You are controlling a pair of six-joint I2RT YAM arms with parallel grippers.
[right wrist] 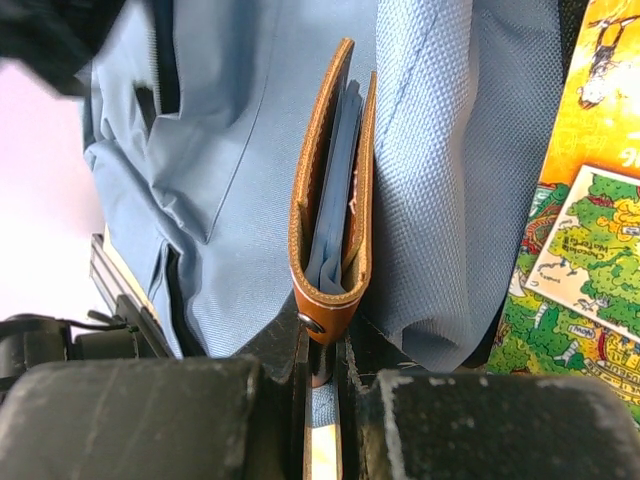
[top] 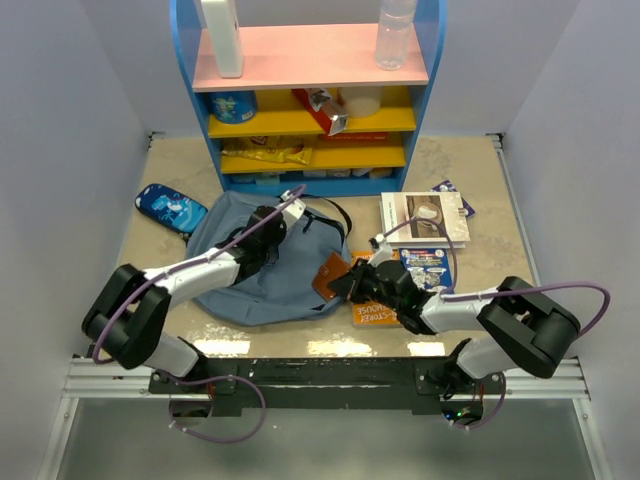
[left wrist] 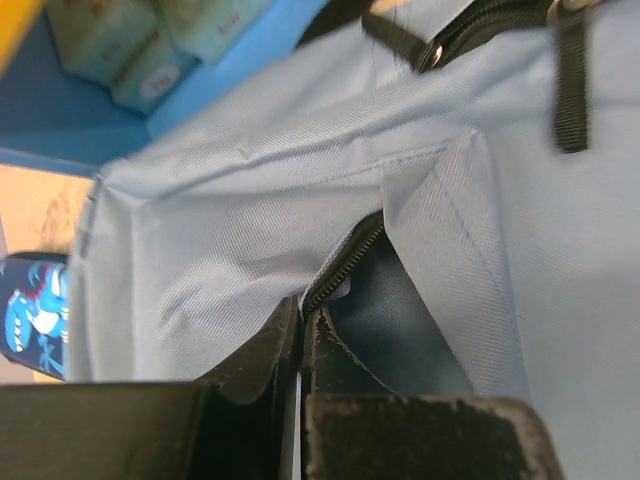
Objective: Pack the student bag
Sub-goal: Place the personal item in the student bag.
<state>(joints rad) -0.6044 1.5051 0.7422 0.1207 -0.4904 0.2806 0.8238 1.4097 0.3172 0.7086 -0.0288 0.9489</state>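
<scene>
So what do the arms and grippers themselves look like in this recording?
Both the left arm and right arm have white link covers between bulky black joints, bolted to a black rail. A thin purple cable runs loosely along each one. The left gripper and right gripper are black, with flat matte fingers whose edges are scuffed pale.

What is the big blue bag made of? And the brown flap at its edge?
The student bag looks like woven cloth with a dull finish: fine diagonal weave lines show, and it lies in soft folds. The brown flap looks like leather, real or imitation: smooth, slightly shiny, with thick stiff edges.
</scene>
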